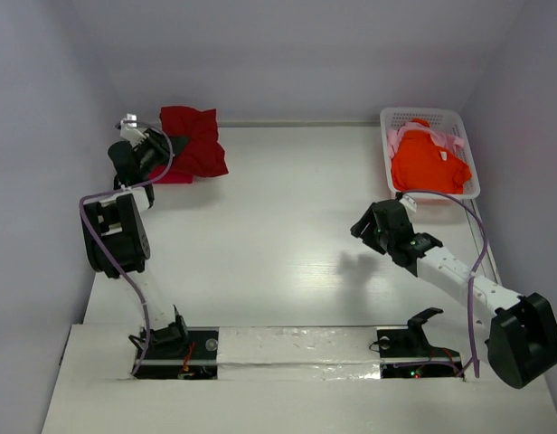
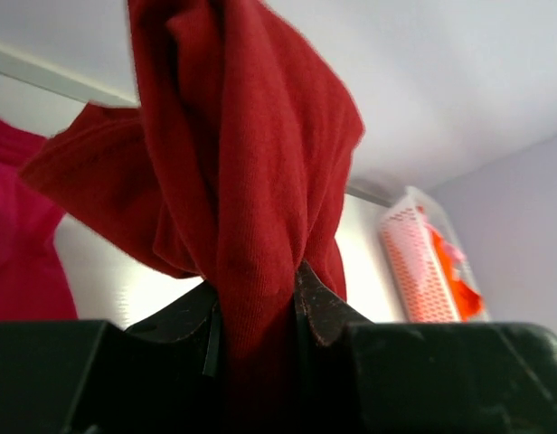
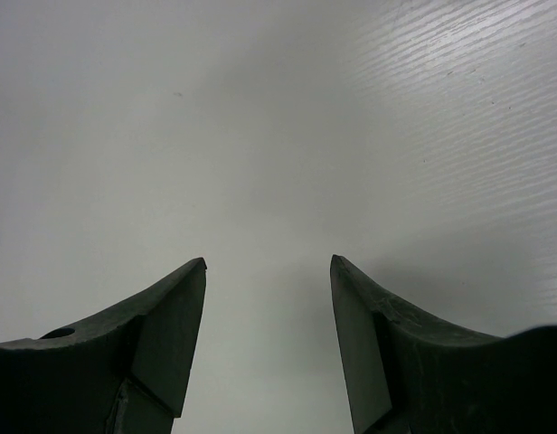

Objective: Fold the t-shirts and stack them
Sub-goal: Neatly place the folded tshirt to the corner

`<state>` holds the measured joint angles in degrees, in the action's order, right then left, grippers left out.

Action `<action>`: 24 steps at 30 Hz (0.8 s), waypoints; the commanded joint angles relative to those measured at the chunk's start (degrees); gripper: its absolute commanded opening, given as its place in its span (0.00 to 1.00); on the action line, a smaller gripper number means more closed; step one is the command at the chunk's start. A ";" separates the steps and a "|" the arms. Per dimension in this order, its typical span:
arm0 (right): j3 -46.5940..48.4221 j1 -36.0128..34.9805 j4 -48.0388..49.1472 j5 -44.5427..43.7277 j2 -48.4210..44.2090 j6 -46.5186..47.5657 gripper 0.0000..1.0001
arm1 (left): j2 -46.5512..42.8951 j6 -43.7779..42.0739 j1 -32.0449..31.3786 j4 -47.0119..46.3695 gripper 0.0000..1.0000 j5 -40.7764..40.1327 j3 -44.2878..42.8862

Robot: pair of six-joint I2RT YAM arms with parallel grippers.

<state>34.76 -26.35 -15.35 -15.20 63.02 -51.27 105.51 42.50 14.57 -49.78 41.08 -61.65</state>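
- Over in the upper left of the overhead view, the left gripper point(image 1: 163, 145) is biting down on the dark red t-shirt point(image 1: 195, 140), with the jaws squeezed narrow on a thick bunch of cloth.
- In the left wrist view that red fabric is running straight up out of the fingers and fanning into folds that are filling the middle of the frame.
- Most of the dark red t-shirt is hanging crumpled in the air near the far edge, just right of the gripper.
- The crimson-pink t-shirt point(image 2: 16, 235) is peeking in at the left edge of the left wrist view, beside the dark red one. From overhead only a sliver of it is showing, under the dark red t-shirt's lower left.
- Up in the upper right corner, the white lattice basket point(image 1: 423, 115) is holding the orange t-shirt point(image 1: 428, 163), heaped and filling most of it.
- The pale pink t-shirt point(image 1: 448, 140) is lying in the same basket, showing in strips around the top of the orange one.
- The right gripper point(image 3: 268, 262) is hovering over bare table right of centre, below the basket, with its jaws standing wide apart and gripping nothing.
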 commanded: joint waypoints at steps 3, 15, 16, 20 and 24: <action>-0.13 -0.37 2.00 -0.44 -1.50 -0.33 0.63 | 4.43 13.56 3.01 -22.98 0.00 10.16 -2.25; 0.22 -0.37 2.35 -0.09 -0.80 -0.24 0.63 | 5.84 11.38 7.23 -18.34 0.00 9.55 -6.46; 0.22 -0.37 2.43 0.00 -0.71 -0.15 0.63 | 5.93 10.16 7.84 -16.60 0.00 9.11 -7.25; 0.39 -0.37 2.43 0.00 -0.27 -0.06 0.63 | 6.37 8.74 8.46 -14.03 0.00 8.67 -9.10; 0.48 -0.37 2.52 0.00 -0.10 0.11 0.63 | 8.04 7.78 9.07 -11.93 0.00 9.46 -12.44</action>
<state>34.76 -26.35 -15.35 -14.96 63.05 -51.24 113.23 52.12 23.24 -59.96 49.34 -69.25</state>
